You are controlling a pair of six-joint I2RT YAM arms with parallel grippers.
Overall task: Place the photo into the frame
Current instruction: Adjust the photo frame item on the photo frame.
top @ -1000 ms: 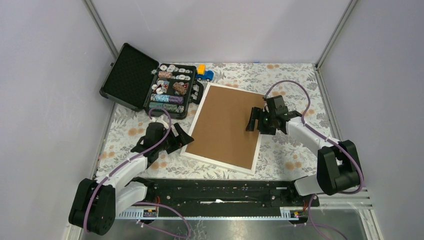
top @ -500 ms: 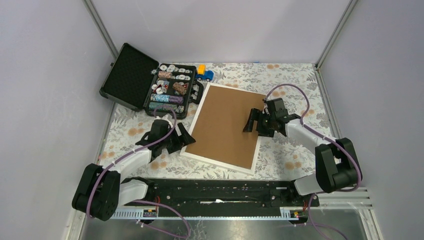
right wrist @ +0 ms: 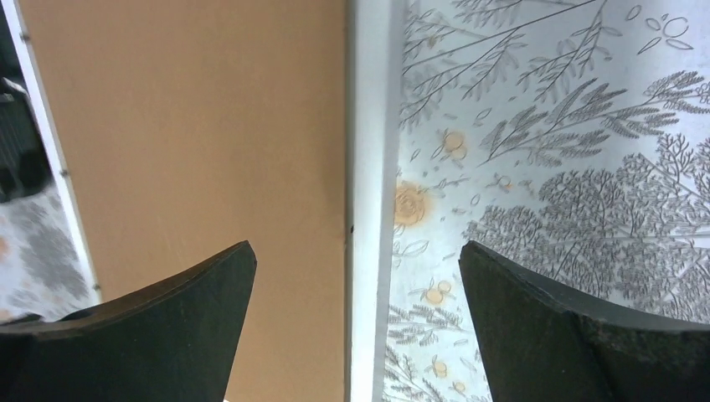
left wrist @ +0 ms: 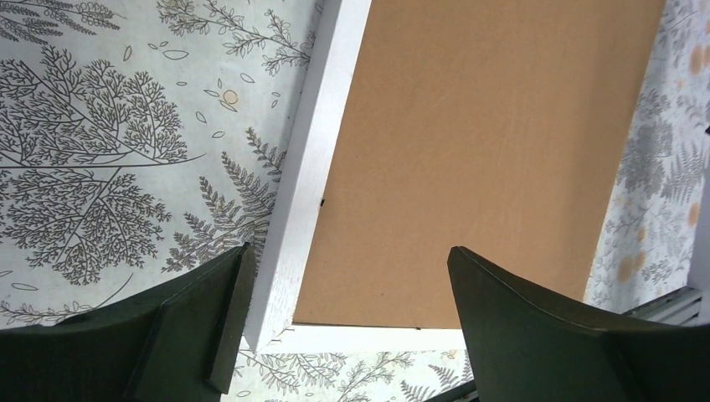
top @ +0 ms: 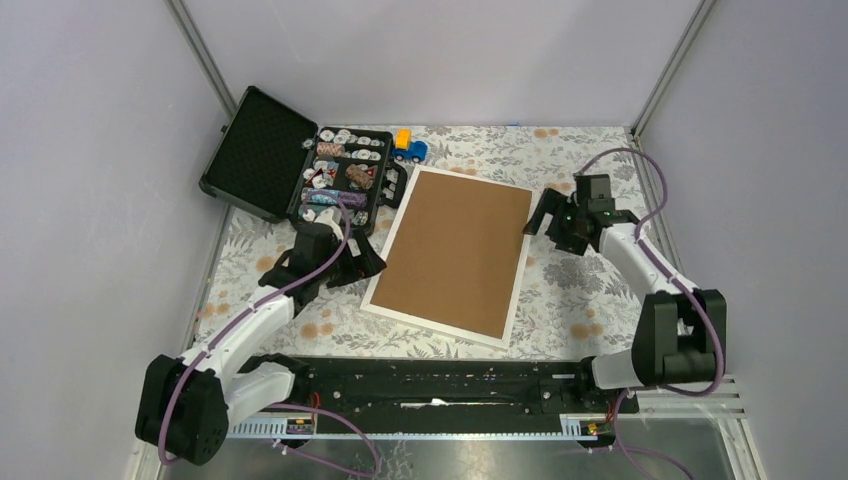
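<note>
Left wrist, right wrist: left claw (left wrist: pixel 347 249), right claw (right wrist: pixel 357 247) both spread, frame (left wrist: pixel 306 201) moulding directly beneath each. Risk: thin edge slipping out, frame skidding across tabletop (left wrist: pixel 100 126).

Plain grey-lilac walls (top: pixel 430 60) around a leaf-patterned tablecloth (top: pixel 570 290), metal corner posts (top: pixel 203 60)

Lighting is bright, even and soft, with faint shadows and no glare; left wrist view is sharp, right partly blurred.
</note>
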